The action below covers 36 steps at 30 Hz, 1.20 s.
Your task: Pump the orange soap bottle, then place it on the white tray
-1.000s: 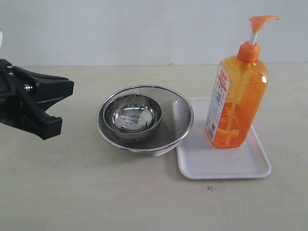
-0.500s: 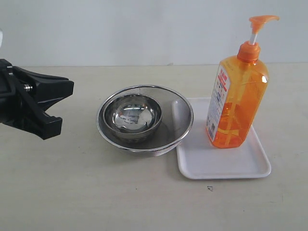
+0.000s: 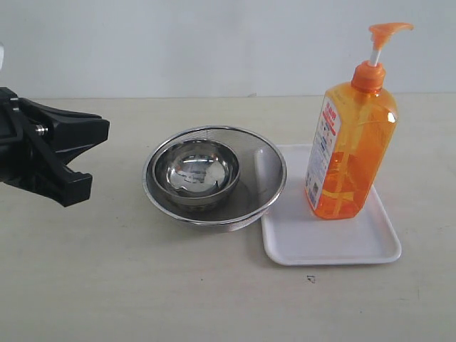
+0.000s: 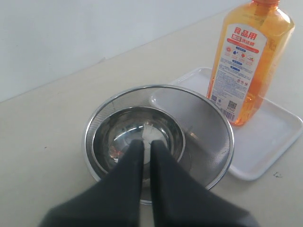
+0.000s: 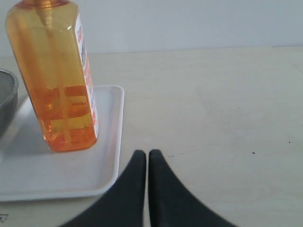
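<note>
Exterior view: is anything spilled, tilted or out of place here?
Nothing stands out. The orange soap bottle stands upright on the white tray, no spill shows, and the small steel bowl sits inside the mesh bowl.

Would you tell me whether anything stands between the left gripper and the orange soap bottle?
Yes: the steel mesh bowl, with a smaller steel bowl nested inside, sits between the left gripper and the orange soap bottle, which stands on the white tray.
</note>
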{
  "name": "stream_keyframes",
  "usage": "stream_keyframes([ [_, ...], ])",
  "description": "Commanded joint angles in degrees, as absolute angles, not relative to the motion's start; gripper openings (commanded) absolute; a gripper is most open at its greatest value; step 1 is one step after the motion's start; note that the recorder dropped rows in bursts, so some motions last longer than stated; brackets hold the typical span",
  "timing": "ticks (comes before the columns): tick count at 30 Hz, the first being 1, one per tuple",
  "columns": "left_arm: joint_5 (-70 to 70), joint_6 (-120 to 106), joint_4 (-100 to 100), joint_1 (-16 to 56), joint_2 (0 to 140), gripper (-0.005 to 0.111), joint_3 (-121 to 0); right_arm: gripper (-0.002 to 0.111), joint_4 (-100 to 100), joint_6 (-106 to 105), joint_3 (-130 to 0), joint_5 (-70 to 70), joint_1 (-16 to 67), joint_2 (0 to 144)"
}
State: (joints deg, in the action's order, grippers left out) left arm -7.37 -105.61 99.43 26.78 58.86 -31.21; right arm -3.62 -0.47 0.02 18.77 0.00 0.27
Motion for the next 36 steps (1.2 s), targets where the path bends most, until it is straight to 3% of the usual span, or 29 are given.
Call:
stream_keyframes([
  [1,-7.5,-105.3,99.9,26.9,58.6,0.005,-31.0,0.000,-3.3,-0.4,0.0,18.5,-0.1,0.0],
  [10,-3.4,-110.2,99.9,22.5,45.4,0.005,-29.3,0.000,-3.3,-0.4,0.0,18.5,-0.1,0.0],
  [16,-9.5,-106.8,99.9,11.1,18.8,0.005,-16.1,0.000,-3.3,-0.4,0.0,18.5,-0.1,0.0],
  [21,-10.0,-103.4,99.9,9.8,2.8,0.005,-4.1,0.000,-3.3,-0.4,0.0,18.5,-0.1,0.0],
  [30,-3.9,-98.0,99.9,9.8,1.0,0.005,0.0,0.000,-3.3,-0.4,0.0,18.5,-0.1,0.0],
  [36,-5.1,-72.8,99.9,9.8,1.0,0.005,0.0,0.000,-3.3,0.0,0.0,17.8,-0.1,0.0],
])
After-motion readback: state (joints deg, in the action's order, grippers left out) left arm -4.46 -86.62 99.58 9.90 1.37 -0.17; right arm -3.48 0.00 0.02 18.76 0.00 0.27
